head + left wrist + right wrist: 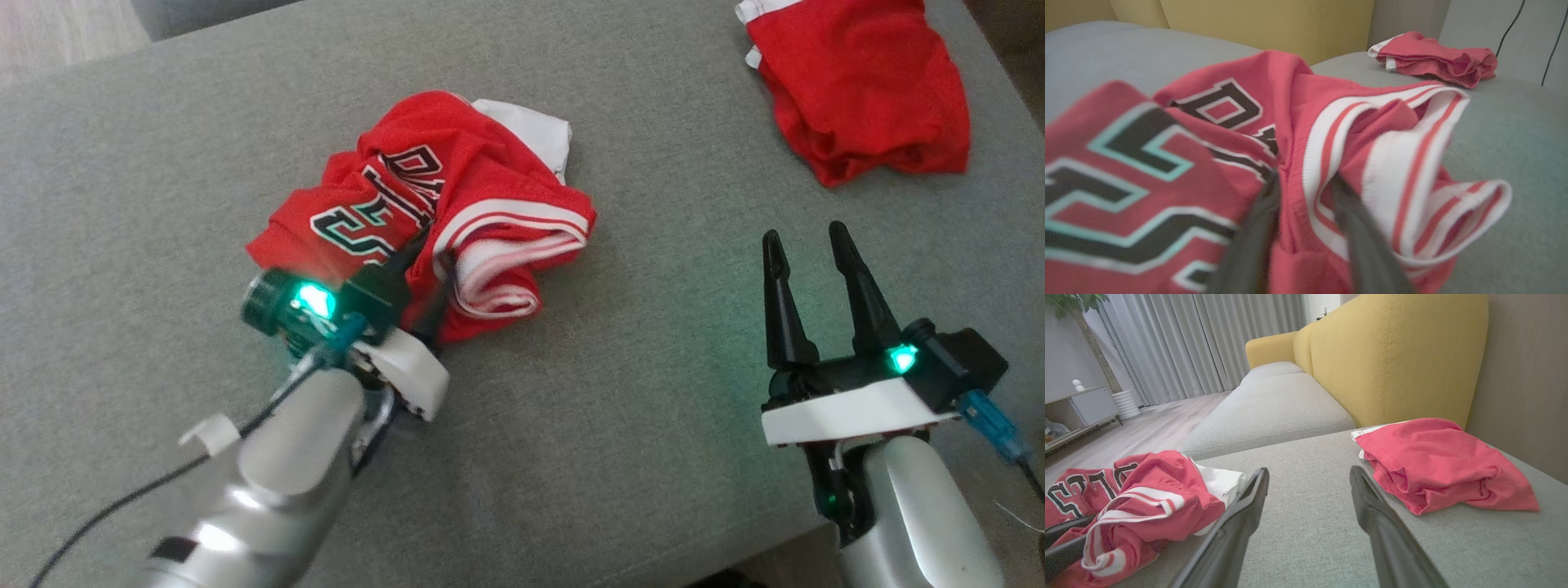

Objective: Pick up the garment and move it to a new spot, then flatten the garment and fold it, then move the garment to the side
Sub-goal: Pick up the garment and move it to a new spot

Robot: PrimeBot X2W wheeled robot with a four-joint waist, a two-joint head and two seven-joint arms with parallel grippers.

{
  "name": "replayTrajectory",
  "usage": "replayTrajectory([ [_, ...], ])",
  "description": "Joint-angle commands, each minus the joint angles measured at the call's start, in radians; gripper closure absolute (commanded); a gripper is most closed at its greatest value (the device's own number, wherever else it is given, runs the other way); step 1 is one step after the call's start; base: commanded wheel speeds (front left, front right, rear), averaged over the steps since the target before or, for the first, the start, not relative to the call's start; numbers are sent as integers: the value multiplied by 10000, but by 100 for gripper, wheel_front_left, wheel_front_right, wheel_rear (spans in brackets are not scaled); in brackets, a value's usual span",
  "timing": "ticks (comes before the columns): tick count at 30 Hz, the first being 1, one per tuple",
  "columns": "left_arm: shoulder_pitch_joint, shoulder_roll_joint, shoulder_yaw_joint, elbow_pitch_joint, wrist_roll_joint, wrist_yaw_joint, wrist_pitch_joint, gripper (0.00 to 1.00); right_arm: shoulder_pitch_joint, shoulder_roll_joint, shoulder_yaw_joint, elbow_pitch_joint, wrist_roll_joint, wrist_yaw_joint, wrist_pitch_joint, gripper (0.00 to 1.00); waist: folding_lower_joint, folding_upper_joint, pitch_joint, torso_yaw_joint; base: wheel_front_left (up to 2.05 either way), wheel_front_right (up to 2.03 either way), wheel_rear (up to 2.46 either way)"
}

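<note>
Red jersey [457, 188] lies crumpled left of centre on the grey sofa seat [653, 457], its long axis running roughly across my head view. My left end effector [424, 265] is buried in its near edge, jaws slightly parted around a fold. Whether it truly grips, I cannot tell. My right end effector [806, 237] stands wide and empty, well apart to the right, so the left arm is nearer.

Jersey [457, 196] lies mid sofa seat [653, 457]. Left gripper [426, 257] at its near edge, fingers in the fabric. Second bundled garment [857, 82] far right, well apart. Right gripper [806, 233] nearer, over bare seat, right of jersey.
</note>
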Motion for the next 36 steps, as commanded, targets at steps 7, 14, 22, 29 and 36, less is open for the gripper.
replayTrajectory([
  [7,521,-518,901,-268,-88,588,-779,0,259,19,18,-128,-275,-9,-22,0,-5,0,-1117,1061,0,0,0],
  [14,2728,-518,2192,-2697,260,1420,-788,0,758,19,-11,160,-370,-9,-22,0,-5,0,-2221,2098,0,0,0],
  [22,5652,-796,3947,-4868,760,1843,-790,0,1465,20,-185,490,-320,-9,-22,0,-5,0,-3274,3107,0,0,0],
  [29,7425,-1094,4973,-6006,1336,1691,-790,0,1943,20,-226,600,-295,-9,-22,0,-5,0,-3743,3499,0,0,0],
  [36,8148,-1219,5281,-6317,1978,1535,-791,0,2275,20,-170,620,-660,-9,-22,0,-5,0,-3848,3681,0,0,0],
])
